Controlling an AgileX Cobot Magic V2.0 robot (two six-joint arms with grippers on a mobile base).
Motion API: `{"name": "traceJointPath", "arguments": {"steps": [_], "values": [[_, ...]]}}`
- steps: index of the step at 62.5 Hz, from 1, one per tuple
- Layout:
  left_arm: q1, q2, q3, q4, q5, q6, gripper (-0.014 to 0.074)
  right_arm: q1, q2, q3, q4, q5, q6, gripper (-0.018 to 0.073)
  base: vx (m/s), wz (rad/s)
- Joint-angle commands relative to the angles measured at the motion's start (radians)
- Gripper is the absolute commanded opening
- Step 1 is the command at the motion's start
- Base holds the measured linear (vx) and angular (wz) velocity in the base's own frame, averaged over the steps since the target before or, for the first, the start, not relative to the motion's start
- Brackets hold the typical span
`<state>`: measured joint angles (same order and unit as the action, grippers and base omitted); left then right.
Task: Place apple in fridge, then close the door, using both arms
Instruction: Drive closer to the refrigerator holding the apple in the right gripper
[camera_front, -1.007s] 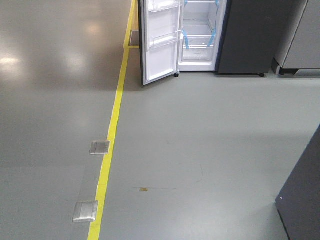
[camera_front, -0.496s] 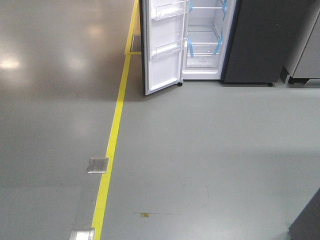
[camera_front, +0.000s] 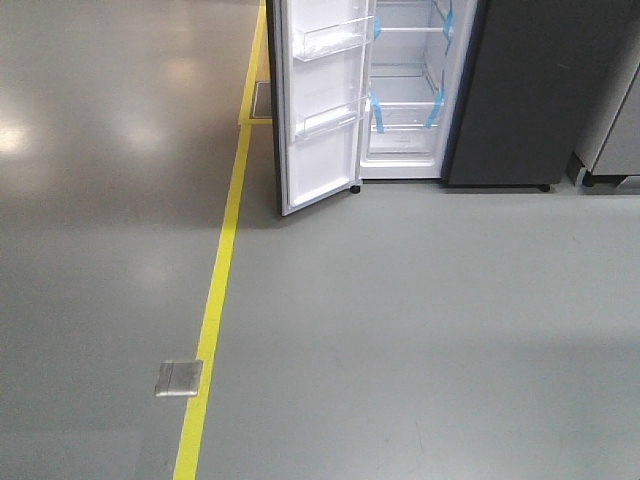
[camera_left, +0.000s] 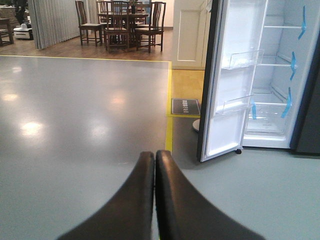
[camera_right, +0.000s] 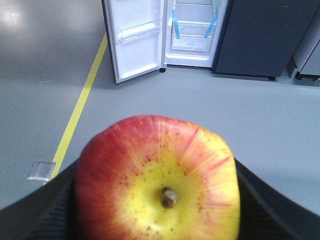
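The apple (camera_right: 157, 180), red with a yellow patch round the stem, fills the lower right wrist view, clamped between the black fingers (camera_right: 45, 215) of my right gripper (camera_right: 157, 200). The fridge (camera_front: 410, 90) stands ahead across the floor, its white inside with blue-taped glass shelves showing; it also shows in the left wrist view (camera_left: 280, 75) and the right wrist view (camera_right: 192, 30). The door (camera_front: 318, 100) is swung open to the left, white inner face with clear bins towards me. My left gripper (camera_left: 154, 157) is shut and empty, its fingers pressed together, pointing towards the door (camera_left: 232, 75).
A yellow floor line (camera_front: 215, 290) runs from the door's foot towards me, with a metal floor plate (camera_front: 178, 379) beside it. A dark grey panel (camera_front: 535, 90) stands right of the fridge. A dining table with chairs (camera_left: 120, 22) stands far back left.
The fridge and door have grown larger and shifted in the front view, and the floor plates have slid down, the nearer one out of frame: the base has moved closer to the fridge.
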<state>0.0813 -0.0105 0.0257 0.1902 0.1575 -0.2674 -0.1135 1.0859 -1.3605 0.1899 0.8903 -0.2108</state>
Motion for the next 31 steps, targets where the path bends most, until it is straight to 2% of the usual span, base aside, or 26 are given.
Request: {"name": "traceJointPath", "arguments": {"steps": [1,31], "values": [[-0.002,-0.015,0.029,-0.002,-0.068,-0.004,-0.0006,-0.002,-0.02,-0.03,0.01,-0.075,-0.008,0.0023,0.32,-0.05],[-0.002,-0.015,0.029,-0.002,-0.068,-0.004,-0.0006,-0.002,-0.02,-0.03,0.01,-0.075,-0.008,0.0023,0.32,-0.03]]}}
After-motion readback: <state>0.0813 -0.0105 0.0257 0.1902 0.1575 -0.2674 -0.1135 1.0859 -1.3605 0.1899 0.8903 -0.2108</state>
